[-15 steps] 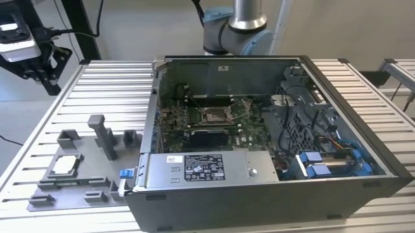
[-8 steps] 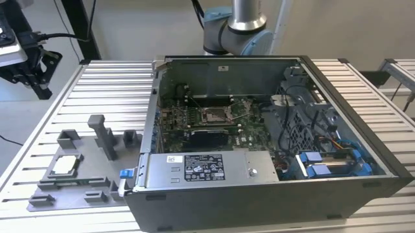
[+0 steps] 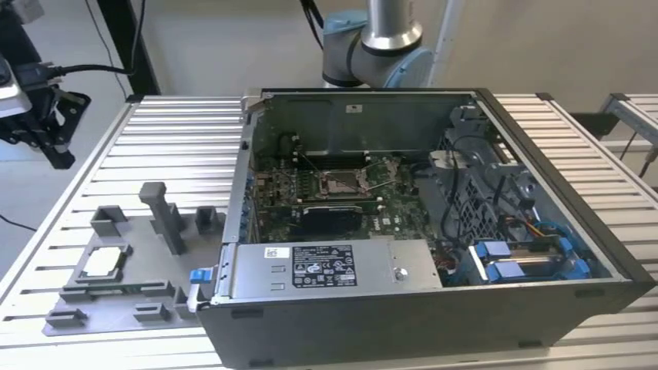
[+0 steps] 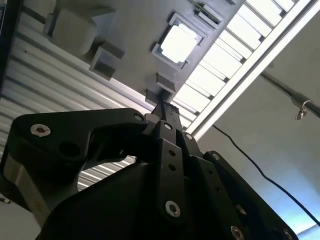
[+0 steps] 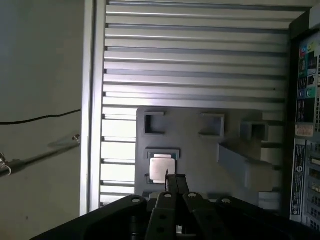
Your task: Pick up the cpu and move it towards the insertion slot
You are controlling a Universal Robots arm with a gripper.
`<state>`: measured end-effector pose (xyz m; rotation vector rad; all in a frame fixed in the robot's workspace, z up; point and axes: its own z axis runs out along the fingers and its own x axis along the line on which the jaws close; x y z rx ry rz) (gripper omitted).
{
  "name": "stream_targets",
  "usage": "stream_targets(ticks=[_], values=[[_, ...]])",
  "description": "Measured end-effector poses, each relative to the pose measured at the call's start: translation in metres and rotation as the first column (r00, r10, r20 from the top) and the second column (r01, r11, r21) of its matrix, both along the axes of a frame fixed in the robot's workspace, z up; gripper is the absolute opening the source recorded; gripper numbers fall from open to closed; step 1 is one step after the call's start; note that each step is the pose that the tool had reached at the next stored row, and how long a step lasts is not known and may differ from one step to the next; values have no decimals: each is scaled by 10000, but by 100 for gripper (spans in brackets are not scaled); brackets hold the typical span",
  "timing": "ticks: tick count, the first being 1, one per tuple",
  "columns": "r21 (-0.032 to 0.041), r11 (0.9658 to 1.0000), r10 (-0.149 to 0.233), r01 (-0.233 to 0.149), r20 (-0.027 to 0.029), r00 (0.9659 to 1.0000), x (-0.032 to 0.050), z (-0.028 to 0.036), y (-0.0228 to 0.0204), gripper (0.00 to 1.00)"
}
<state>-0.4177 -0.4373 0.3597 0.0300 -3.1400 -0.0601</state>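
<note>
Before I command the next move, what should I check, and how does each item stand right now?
1. The cpu lies flat in its recess on the gray tray: ok.
2. The gripper is down at the cpu: not ok. It hangs well above the tray, apart from the cpu.
3. The gripper is open for the grasp: not ok. It is shut and holds nothing.
4. The computer case is open on top: ok.
5. The socket on the board is free to receive the cpu: ok.
</note>
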Motion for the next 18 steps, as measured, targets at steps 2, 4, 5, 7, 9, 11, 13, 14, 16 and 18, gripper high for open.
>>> stream_targets(ticks=[2, 4, 5, 7, 9, 11, 13, 14, 16, 18], values=[[-1, 10000, 0, 0, 0, 10000, -1, -8, -21, 0], [-1, 10000, -1, 1, -1, 10000, -13, -11, -32, 0], [0, 10000, -1, 1, 0, 10000, -17, -13, -33, 0], [-1, 10000, 1, -1, 0, 10000, -18, -13, -33, 0], [-1, 10000, 1, -1, 0, 10000, -19, -14, -33, 0], [0, 10000, 1, -1, 0, 10000, -19, -14, -33, 0], [-1, 10000, 1, -1, 0, 10000, -19, -14, -33, 0], [-1, 10000, 2, -2, 0, 10000, -19, -14, -33, 0], [-1, 10000, 2, -2, 0, 10000, -19, -14, -33, 100], [-1, 10000, 2, -2, 0, 10000, -19, -14, -33, 100]])
